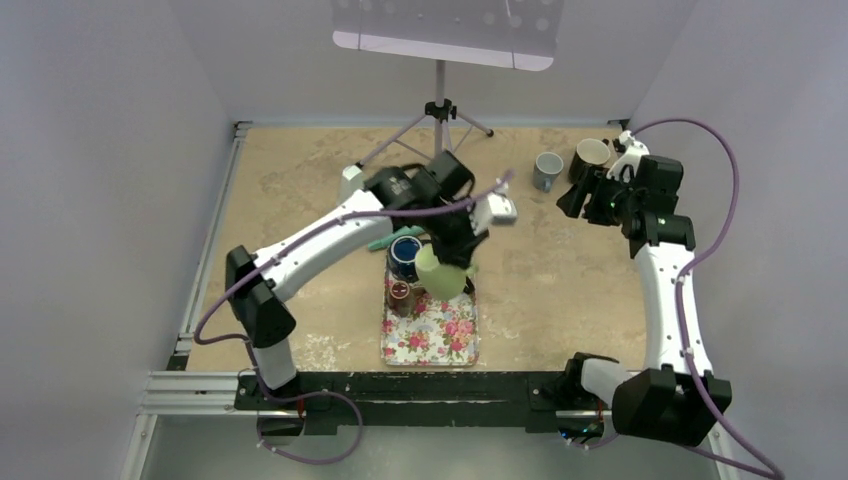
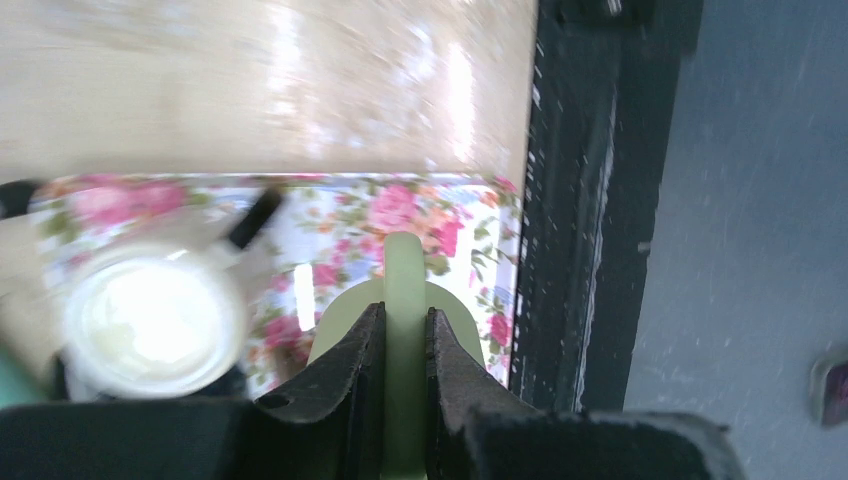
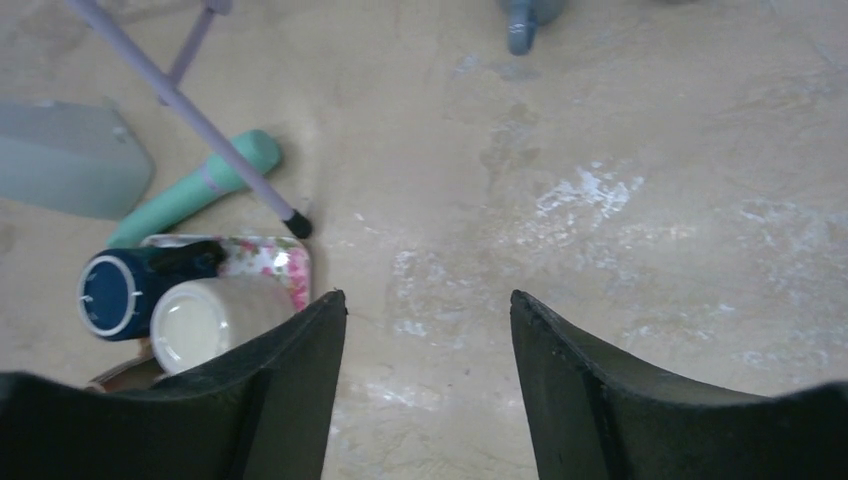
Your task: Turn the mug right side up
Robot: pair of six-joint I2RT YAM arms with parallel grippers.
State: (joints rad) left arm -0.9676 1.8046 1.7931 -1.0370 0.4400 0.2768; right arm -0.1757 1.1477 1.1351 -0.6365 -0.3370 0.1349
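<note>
A pale green mug [image 1: 441,273] hangs tilted just above the floral tray [image 1: 440,340]. My left gripper [image 1: 455,250] is shut on its handle. In the left wrist view the handle [image 2: 404,270] runs between my fingers [image 2: 350,360], with the mug body [image 2: 340,320] behind them and the left gripper [image 2: 405,312] clamped on it. In the right wrist view a white mug [image 3: 205,320] on the tray turns a round pale face toward the camera. Whether that face is the mouth or the base is unclear. My right gripper [image 1: 570,200] is open and empty, well away at the back right, over bare table [image 3: 428,298].
A dark blue mug [image 1: 405,255] and a small brown-rimmed cup [image 1: 400,293] stand on the tray beside the held mug. A teal-handled tool [image 3: 200,185] and a pale box [image 1: 350,180] lie behind it. A grey-blue mug [image 1: 547,170] and a dark mug [image 1: 590,155] sit at the back right. A tripod stand [image 1: 440,110] is at the back.
</note>
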